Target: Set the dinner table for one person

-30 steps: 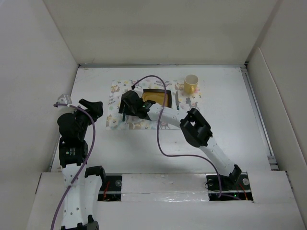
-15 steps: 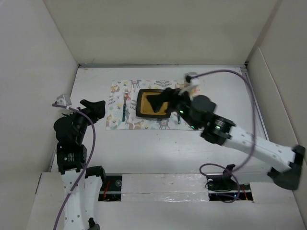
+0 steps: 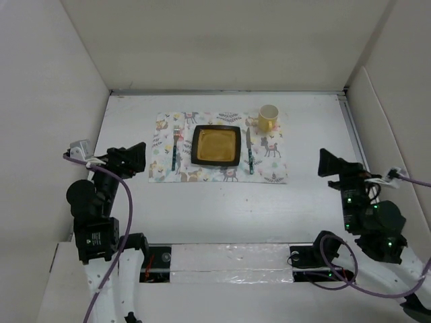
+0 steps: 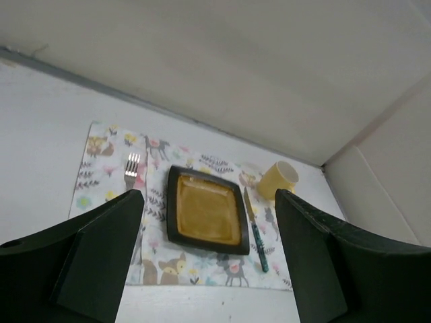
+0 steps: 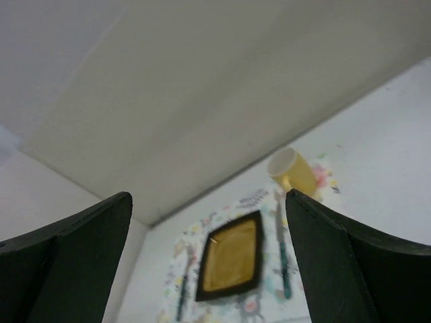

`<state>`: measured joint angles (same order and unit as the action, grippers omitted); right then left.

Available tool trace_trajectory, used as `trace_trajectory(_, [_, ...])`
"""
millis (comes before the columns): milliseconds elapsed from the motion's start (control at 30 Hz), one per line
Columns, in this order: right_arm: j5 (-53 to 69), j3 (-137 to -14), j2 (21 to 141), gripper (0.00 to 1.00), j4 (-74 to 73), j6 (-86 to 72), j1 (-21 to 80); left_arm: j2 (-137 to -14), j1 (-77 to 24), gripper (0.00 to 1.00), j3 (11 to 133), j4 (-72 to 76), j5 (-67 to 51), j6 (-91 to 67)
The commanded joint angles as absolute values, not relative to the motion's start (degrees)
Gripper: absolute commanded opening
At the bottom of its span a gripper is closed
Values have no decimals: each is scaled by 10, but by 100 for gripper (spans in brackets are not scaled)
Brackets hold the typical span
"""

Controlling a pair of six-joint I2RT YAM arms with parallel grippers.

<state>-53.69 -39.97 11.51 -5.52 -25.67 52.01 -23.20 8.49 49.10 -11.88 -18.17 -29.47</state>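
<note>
On the white dinner table (image 3: 222, 208) a patterned placemat (image 3: 269, 168) carries a black-rimmed square yellow plate (image 3: 217, 146). A fork (image 3: 176, 145) lies to the plate's left, a teal-handled knife (image 3: 249, 151) to its right, and a yellow mug (image 3: 268, 118) stands at the mat's far right corner. My left gripper (image 3: 135, 158) hovers open and empty at the near left, well clear of the mat. My right gripper (image 3: 328, 163) hangs open and empty at the near right. Both wrist views frame the plate (image 4: 207, 210) (image 5: 232, 256) and mug (image 4: 278, 179) (image 5: 293, 171) between wide jaws.
White walls enclose the table on three sides, with a metal rail (image 3: 360, 155) along the right edge. The arm bases sit on the taped front strip (image 3: 229, 256). A purple cable (image 3: 124, 202) loops along the left arm.
My right arm has pulled back from over the fork's spot on the mat to the near right, its jaws opening. The left arm drew back slightly.
</note>
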Motion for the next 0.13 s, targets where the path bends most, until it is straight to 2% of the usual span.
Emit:
trace_trajectory(0, [-561,-353,128,100,-81,-282,519,-222,89,76,441,-104,-203,-289])
trace_trajectory(100, [-543,-361,175,100,-62,-281,519,-223,89,79,439,-112,-203,-286])
